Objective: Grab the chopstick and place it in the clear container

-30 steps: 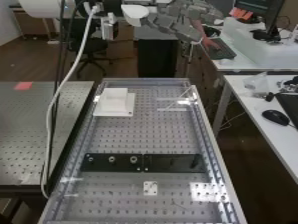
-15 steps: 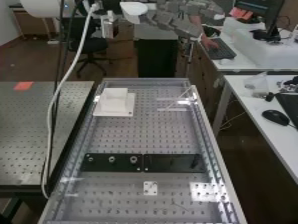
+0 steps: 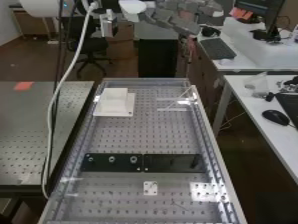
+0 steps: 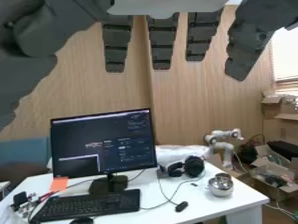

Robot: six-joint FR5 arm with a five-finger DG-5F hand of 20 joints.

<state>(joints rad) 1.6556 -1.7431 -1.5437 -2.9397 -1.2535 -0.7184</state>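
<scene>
Your high view looks from above the near end of the perforated bench [image 3: 143, 132], slanting down along it, far enough back to take in most of its length and, past its far edge, the robot hand [image 3: 174, 19]. Your wrist view looks from the arm, close behind the fingers [image 4: 163, 42], roughly level toward a computer monitor [image 4: 103, 142] and wood-panelled wall [image 4: 186, 100]. The two views share the hand; whether they share that monitor, you cannot tell.
</scene>
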